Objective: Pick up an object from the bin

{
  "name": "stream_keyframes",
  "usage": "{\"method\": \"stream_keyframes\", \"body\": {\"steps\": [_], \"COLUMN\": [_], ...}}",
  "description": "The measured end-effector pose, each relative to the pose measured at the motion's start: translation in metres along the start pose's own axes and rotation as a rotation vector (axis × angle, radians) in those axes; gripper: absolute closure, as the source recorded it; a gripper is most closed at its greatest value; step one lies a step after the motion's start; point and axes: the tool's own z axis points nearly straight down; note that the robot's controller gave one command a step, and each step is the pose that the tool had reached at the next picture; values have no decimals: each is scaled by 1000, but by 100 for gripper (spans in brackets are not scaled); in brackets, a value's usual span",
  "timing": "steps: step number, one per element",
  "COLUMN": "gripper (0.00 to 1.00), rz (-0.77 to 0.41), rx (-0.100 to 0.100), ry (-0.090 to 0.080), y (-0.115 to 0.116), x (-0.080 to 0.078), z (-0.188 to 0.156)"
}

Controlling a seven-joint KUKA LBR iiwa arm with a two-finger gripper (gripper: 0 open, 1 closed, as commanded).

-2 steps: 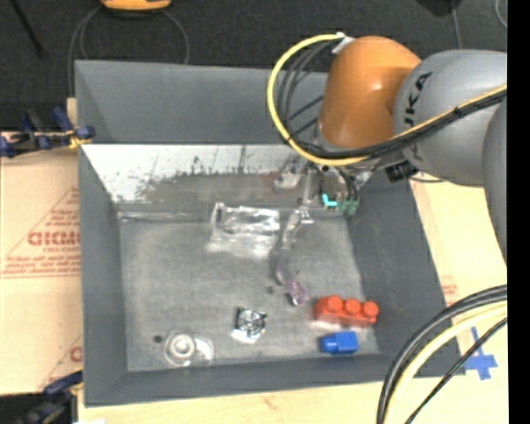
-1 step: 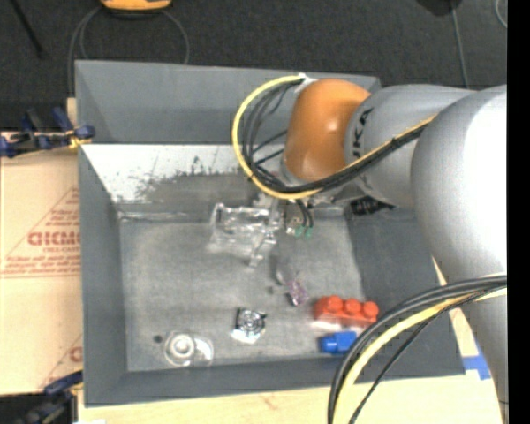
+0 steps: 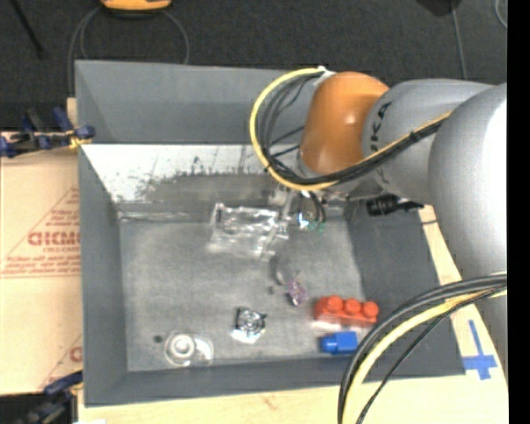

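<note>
Arm, orange-covered wrist, angled down into grey metal bin (image 3: 102,272). Claw (image 3: 302,217) just right of clear crumpled plastic packet (image 3: 241,228); spread or pressed together: cannot tell.

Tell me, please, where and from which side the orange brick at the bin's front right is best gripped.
Probably from straight above, across the orange brick at mid-length, on its long sides: it lies flat, long and narrow. The blue block close in front leaves little room.
</note>
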Motion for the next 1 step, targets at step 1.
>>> {"method": "stream_keyframes", "body": {"steps": [1], "gripper": [0], "rz": [-213], "rx": [4], "ry": [5], "y": [-46], "x": [67], "z": [-3]}}
